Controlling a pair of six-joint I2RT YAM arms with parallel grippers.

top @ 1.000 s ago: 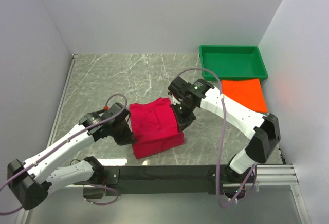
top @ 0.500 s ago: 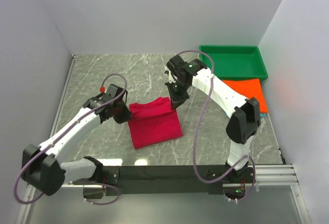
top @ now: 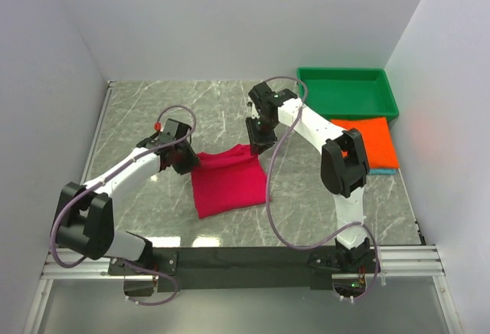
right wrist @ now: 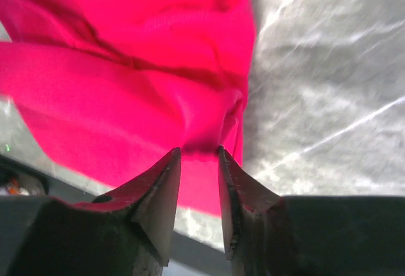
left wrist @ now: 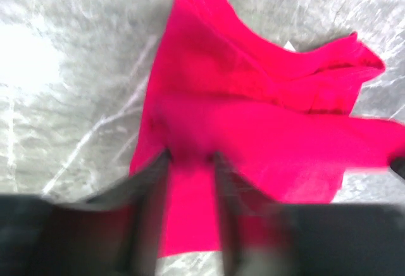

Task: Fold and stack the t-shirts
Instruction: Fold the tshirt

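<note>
At the middle of the table (top: 153, 112) lies the folded crimson-pink t-shirt (top: 228, 183). I see the left gripper (left wrist: 190, 157) at its left edge and the right gripper (right wrist: 199, 151) at its far-right corner, both with fingers a little apart.

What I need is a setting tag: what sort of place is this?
Probably a robot lab cell, not a home: plain white walls box in a marble-patterned table, and the left arm and right arm stand on a rail at its near edge.
</note>
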